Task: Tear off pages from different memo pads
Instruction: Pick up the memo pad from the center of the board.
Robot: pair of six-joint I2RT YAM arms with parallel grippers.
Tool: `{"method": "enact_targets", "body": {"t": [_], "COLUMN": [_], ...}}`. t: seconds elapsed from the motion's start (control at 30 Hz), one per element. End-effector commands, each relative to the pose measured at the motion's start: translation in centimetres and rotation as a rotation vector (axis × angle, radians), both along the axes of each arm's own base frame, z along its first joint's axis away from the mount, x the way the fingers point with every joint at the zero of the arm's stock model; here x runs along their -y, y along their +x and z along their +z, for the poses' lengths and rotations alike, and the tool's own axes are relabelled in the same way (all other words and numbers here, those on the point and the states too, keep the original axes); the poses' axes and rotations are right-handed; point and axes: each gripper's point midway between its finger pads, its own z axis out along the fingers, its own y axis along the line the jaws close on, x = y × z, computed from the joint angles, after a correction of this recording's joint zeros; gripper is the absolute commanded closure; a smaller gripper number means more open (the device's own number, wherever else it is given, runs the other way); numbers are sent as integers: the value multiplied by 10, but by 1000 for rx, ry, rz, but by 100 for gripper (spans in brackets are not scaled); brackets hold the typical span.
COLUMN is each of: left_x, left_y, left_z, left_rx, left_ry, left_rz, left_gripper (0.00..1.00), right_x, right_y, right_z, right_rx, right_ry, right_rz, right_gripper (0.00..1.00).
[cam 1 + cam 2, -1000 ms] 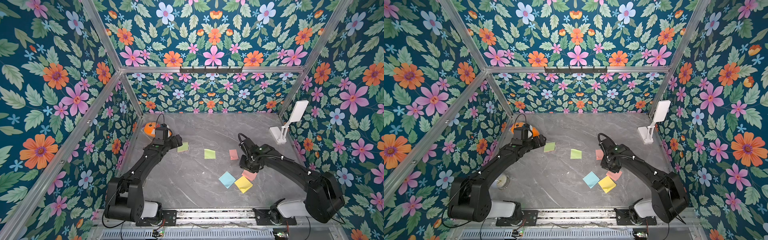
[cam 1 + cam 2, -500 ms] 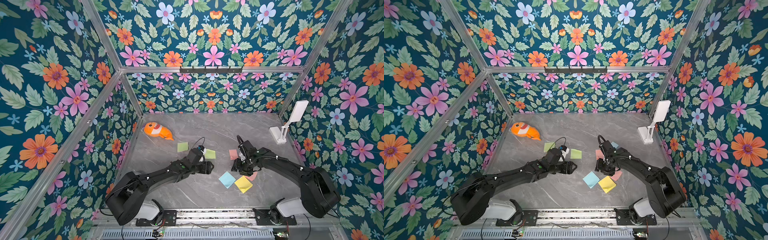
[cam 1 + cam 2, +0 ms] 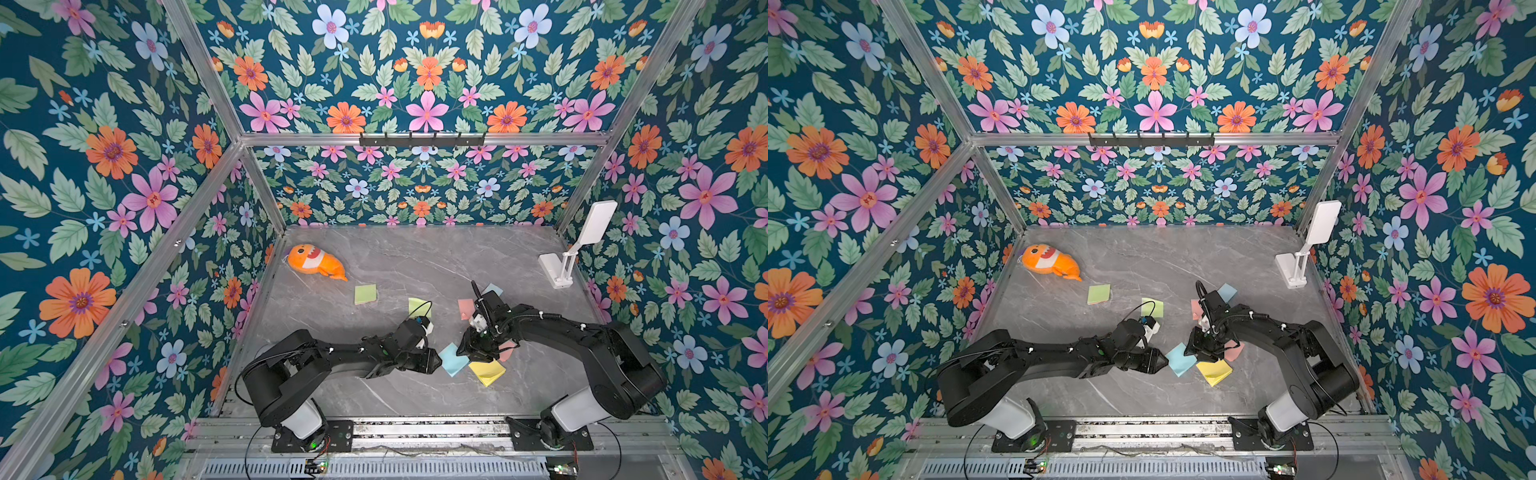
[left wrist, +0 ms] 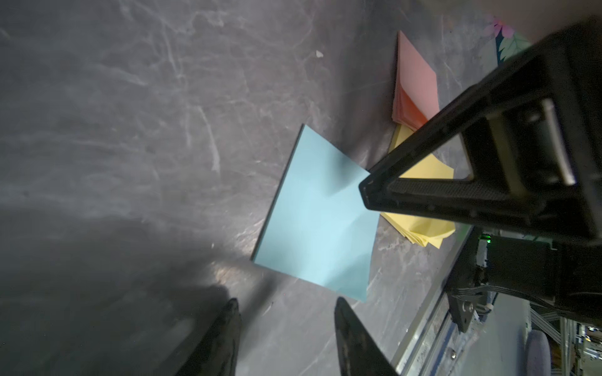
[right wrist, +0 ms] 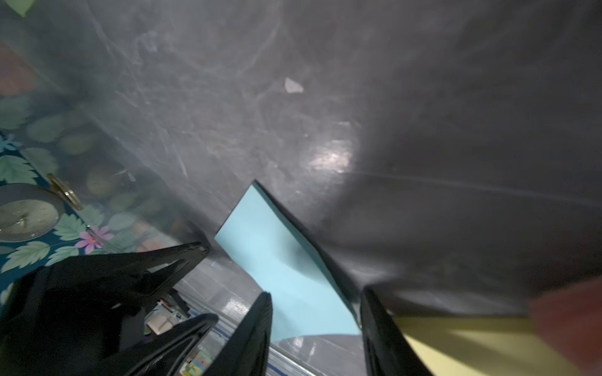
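A blue memo pad lies at the front middle of the table, slightly creased. Beside it are a yellow memo pad (image 3: pixel 486 372) (image 4: pixel 423 228) and a pink memo pad (image 3: pixel 506 353) (image 4: pixel 413 84). My left gripper (image 3: pixel 435 360) (image 4: pixel 286 306) points at the blue pad's near corner, open, with bare table between its fingers. My right gripper (image 3: pixel 473 352) (image 5: pixel 316 296) hangs over the other side of the pad (image 5: pixel 280 260), open, its fingers astride a corner without pinching it. The two grippers nearly face each other across the pad.
More squares lie farther back: two green (image 3: pixel 365 294) (image 3: pixel 417 306), one pink (image 3: pixel 465 308) and one blue (image 3: pixel 492 289) partly behind the right arm. An orange plush fish (image 3: pixel 316 264) rests at the back left, a white folding stand (image 3: pixel 561 266) at the back right. Flowered walls close three sides.
My left arm swung from the fish at the back left to the front middle, and its jaws narrowed. My right gripper shifted from the pink pad onto the blue pad.
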Motion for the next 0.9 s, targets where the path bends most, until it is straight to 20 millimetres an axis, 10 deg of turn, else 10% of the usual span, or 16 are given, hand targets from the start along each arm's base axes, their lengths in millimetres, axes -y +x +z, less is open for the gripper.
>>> {"method": "enact_targets", "body": {"t": [0.0, 0.57, 0.87], "left_x": [4, 4, -39], "left_y": [-5, 2, 59], "left_z": [-1, -5, 59], "left_rx": [-22, -5, 85], "left_ry": [-30, -10, -228], "left_rz": [-18, 8, 232], "left_gripper": [53, 64, 44], "right_x": [-9, -24, -35], "right_y": [1, 2, 23], "right_z": [1, 11, 58], "right_rx": [-3, 26, 130], "right_ry": [60, 194, 308], "right_rz": [-19, -52, -129], "right_gripper": [58, 95, 100]}}
